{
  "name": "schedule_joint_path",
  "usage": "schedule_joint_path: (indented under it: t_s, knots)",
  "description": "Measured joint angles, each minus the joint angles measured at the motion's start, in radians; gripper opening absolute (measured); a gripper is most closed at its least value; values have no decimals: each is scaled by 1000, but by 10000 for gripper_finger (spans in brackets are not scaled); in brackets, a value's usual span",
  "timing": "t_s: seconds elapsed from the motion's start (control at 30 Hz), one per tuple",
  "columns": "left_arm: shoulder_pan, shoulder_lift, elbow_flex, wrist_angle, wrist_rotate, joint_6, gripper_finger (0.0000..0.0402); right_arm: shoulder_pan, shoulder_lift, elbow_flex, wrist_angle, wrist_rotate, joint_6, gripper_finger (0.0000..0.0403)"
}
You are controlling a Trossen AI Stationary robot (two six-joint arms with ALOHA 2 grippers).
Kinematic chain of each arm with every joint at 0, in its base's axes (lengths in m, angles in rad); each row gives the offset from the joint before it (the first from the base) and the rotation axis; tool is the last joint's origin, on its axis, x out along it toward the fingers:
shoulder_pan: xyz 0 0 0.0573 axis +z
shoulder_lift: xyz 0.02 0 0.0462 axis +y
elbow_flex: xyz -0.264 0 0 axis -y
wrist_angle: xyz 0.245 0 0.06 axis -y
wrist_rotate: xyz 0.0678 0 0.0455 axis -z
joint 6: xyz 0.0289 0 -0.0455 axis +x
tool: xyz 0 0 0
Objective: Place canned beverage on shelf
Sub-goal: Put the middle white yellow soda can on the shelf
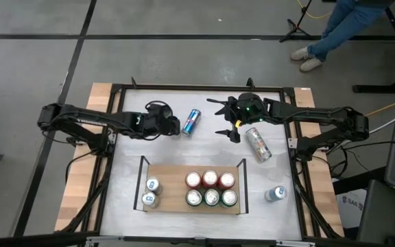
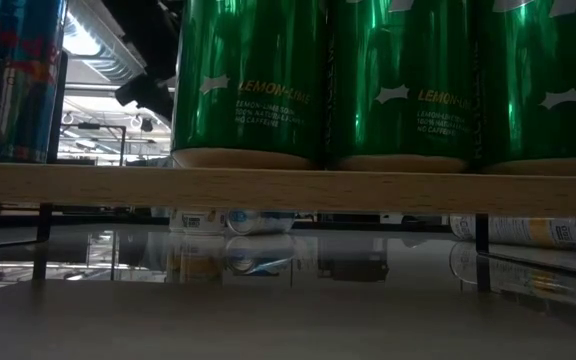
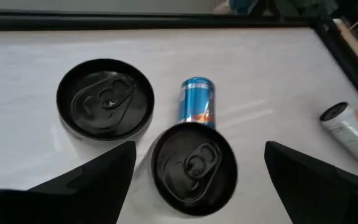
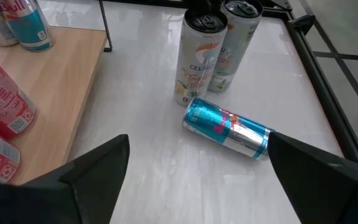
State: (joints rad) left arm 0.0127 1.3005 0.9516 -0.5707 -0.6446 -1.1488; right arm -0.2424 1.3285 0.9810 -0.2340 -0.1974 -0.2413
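My left pincer [image 1: 172, 126] hangs wide and empty near the table's [image 1: 125, 171] far left part, above two black-topped cans [image 3: 105, 99]. Just beside them a blue can [image 1: 191, 122] lies on its side. The shelf [image 1: 171, 175] sits by the near edge, with two cans at its left end and six, red and green, at its right. My right pincer [image 1: 226, 118] is wide too, over the far middle, next to a lying silver can [image 1: 258, 143]

Grey floor [image 1: 33, 20] (dark seams), person's legs [image 1: 334, 27]
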Motion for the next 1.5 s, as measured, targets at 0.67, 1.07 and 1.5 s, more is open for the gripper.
schedule_joint_path:
  t_s: [0.67, 1.07, 1.5]
  knots:
    - [-21, 120, 0, 42, -26, 2, 349, 0, 0, 0, 0, 0, 0, 372]
    - [-20, 197, 0, 59, -24, -66, 349, 0, 0, 0, 0, -1, 0, 372]
    - [-20, 199, 0, 54, -36, -71, 275, 0, 0, 0, 0, -1, 0, 372]
